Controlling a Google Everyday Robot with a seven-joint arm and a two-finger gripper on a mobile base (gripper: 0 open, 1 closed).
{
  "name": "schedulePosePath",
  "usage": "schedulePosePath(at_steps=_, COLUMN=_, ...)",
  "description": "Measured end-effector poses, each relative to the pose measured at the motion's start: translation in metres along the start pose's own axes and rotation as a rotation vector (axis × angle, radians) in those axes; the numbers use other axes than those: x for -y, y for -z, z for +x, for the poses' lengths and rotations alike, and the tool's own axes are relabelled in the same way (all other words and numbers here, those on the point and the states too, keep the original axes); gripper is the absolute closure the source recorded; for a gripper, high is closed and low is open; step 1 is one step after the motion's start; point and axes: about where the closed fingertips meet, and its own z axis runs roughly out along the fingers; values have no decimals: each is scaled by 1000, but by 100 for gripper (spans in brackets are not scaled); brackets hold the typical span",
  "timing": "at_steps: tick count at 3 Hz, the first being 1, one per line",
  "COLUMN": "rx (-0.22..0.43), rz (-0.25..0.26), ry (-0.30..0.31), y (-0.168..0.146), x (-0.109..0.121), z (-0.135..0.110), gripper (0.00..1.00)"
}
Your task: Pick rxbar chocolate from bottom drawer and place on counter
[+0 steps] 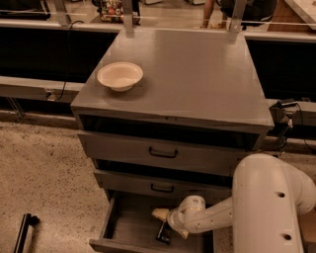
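Rxbar chocolate, the small flat bar in a near-black wrapper (163, 232), is lying on the floor of the bottom drawer (129, 225). That's the deep grey metal one, and it's pulled out. My white arm (212, 221) comes in from the right, bent low w/ the forearm roughly level. My gripper (165, 222) is down inside that drawer right over the bar, prob touching it. The gripper's open and not gripping anything, tbh.

Counts: 1 bar and 3 drawers total. The 2 shallower grey drawers (197, 160) above are pushed in, w/ 1 black handle (163, 153) each. The flat grey metal counter (197, 74) has 1 round cream bowl (120, 75) near its front-left corner, well apart from me. Also 2 metal posts (128, 15) at the counter's back edge.
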Motion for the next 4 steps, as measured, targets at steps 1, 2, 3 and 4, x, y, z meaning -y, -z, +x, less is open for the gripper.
schedulePosePath(at_steps=1, rx=3, rz=0, ry=16, y=-1, x=-9, z=3, gripper=0)
schedulePosePath(at_steps=2, rx=21, rz=-20, ry=28, y=-15, x=-13, z=0, gripper=0)
schedulePosePath(at_steps=3, rx=30, rz=-69, ry=62, y=-36, x=-15, z=-2, gripper=0)
schedulePosePath(at_steps=4, rx=48, rz=-96, ry=93, y=-56, x=-15, z=-4, gripper=0)
